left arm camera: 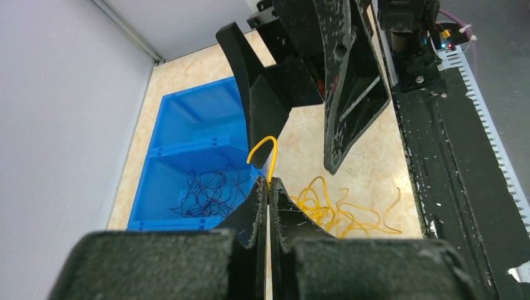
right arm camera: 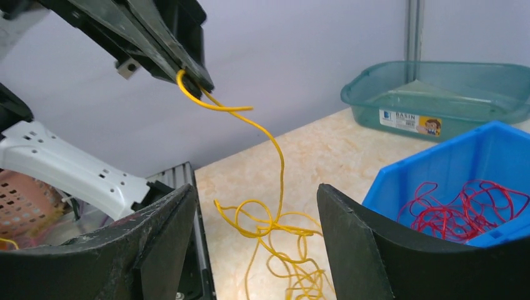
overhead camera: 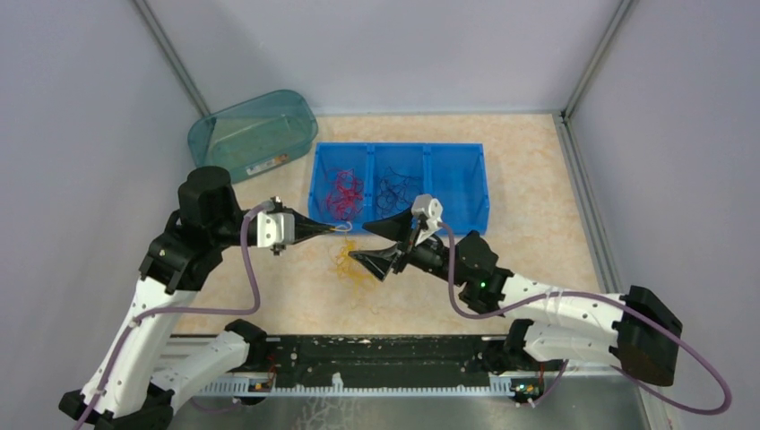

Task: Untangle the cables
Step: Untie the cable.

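Right wrist view: left gripper [right arm camera: 187,72] pinched shut on one yellow strand [right arm camera: 279,156], raised to draw it out of the yellow tangle [overhead camera: 349,266] on the table [overhead camera: 538,233].
Right gripper [right arm camera: 256,194]: jaws wide, nothing held, straddling that strand, likely to regrip lower.
Blue bin [overhead camera: 399,148]: three compartments; red cables [overhead camera: 343,193] left, dark cables [overhead camera: 397,188] middle, sorted by colour.
Counts: one bin, one teal basin [overhead camera: 255,134]; strands per bunch uncountable.

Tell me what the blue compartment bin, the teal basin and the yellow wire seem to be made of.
Blue compartment bin: likely opaque moulded plastic, with smooth, slightly glossy walls.
Teal basin: translucent plastic; you can see through its walls.
Yellow wire: probably plastic-coated wire, smooth and glossy. It holds curls yet droops, and its core is not visible.
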`<state>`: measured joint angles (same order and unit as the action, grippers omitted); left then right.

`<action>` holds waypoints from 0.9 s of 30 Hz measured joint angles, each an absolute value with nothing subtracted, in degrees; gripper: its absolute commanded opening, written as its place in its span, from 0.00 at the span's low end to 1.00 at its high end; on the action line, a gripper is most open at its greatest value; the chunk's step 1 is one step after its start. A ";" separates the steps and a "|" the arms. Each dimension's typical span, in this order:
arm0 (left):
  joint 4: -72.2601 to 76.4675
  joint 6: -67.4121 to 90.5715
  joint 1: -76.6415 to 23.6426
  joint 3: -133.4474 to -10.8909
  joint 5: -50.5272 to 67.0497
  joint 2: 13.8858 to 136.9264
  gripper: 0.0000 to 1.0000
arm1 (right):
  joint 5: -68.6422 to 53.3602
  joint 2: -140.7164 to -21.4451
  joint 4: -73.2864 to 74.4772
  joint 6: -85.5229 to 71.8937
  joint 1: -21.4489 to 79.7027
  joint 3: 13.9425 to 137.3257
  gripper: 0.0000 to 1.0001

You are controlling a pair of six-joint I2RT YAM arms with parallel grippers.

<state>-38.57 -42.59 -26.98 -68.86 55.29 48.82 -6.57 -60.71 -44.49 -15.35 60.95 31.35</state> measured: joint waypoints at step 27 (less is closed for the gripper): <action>-38.11 -33.76 -27.31 -74.43 62.83 51.79 0.00 | -2.70 -72.20 -46.37 -14.02 60.95 37.17 0.62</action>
<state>-38.11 -33.76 -27.31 -74.43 62.83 51.79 -2.70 -72.20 -46.37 -14.02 60.95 37.17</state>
